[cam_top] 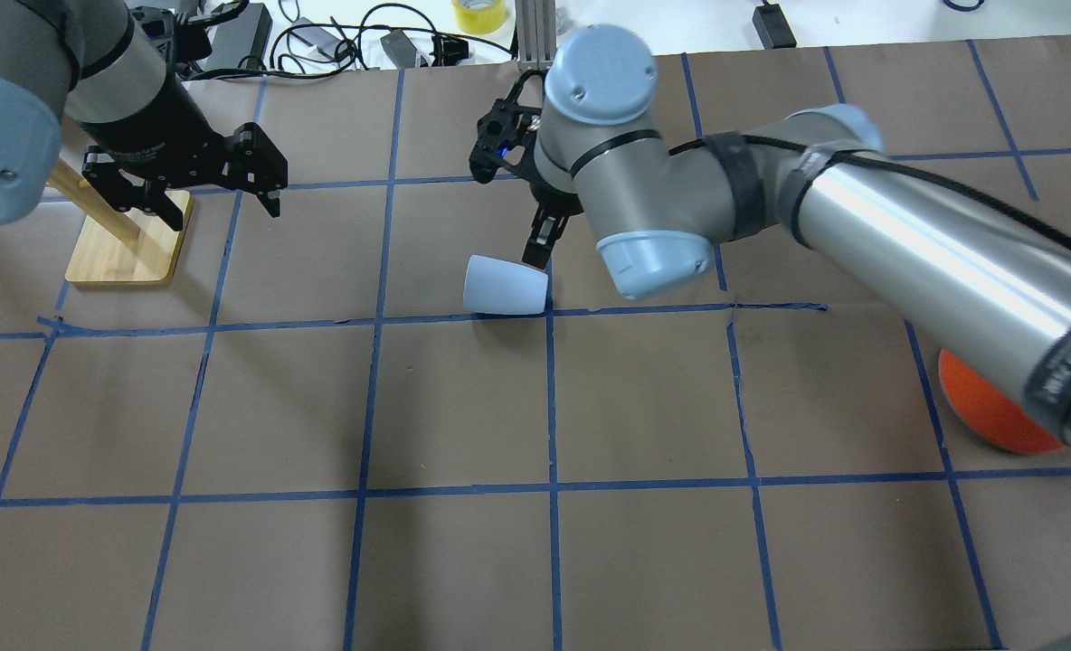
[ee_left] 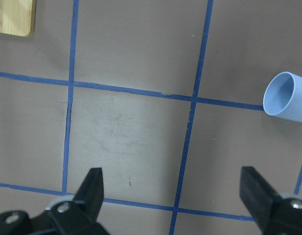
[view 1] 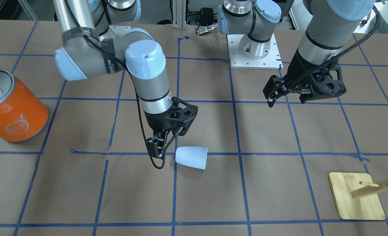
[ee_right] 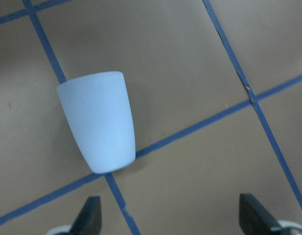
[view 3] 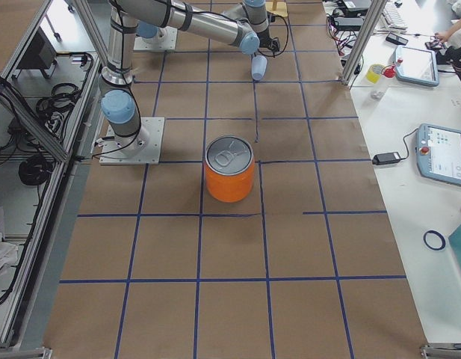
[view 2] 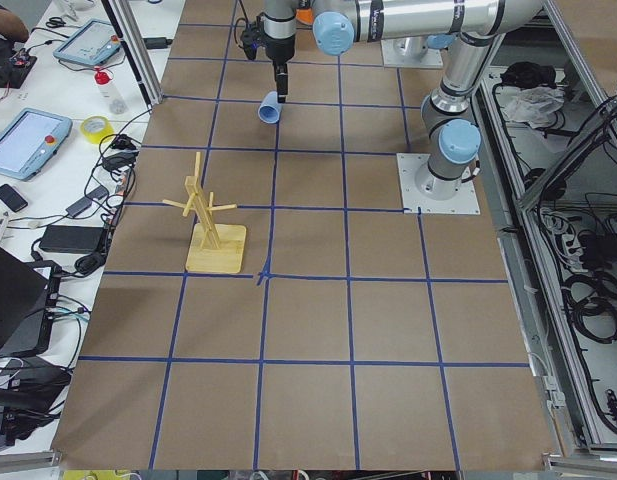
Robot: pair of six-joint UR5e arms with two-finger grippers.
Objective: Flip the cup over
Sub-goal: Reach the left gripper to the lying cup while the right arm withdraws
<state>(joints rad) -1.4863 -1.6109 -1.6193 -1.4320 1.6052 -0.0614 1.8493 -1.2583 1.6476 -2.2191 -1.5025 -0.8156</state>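
Note:
The pale lavender-blue cup (view 1: 191, 157) lies on its side on the brown table, its rim toward the left arm and its base toward my right gripper. It also shows in the overhead view (cam_top: 504, 285) and in both wrist views (ee_left: 288, 95) (ee_right: 98, 127). My right gripper (view 1: 167, 144) (ee_right: 173, 220) is open and raised over the table, well above the cup; the cup is not between the jaws. My left gripper (view 1: 287, 100) (cam_top: 219, 208) (ee_left: 173, 196) is open, empty and raised, well away from the cup.
A large orange can (view 1: 13, 105) (view 3: 230, 170) with a silver lid stands on the robot's right side of the table. A wooden peg stand (view 1: 356, 196) (cam_top: 124, 249) sits near the left gripper. Blue tape lines grid the table.

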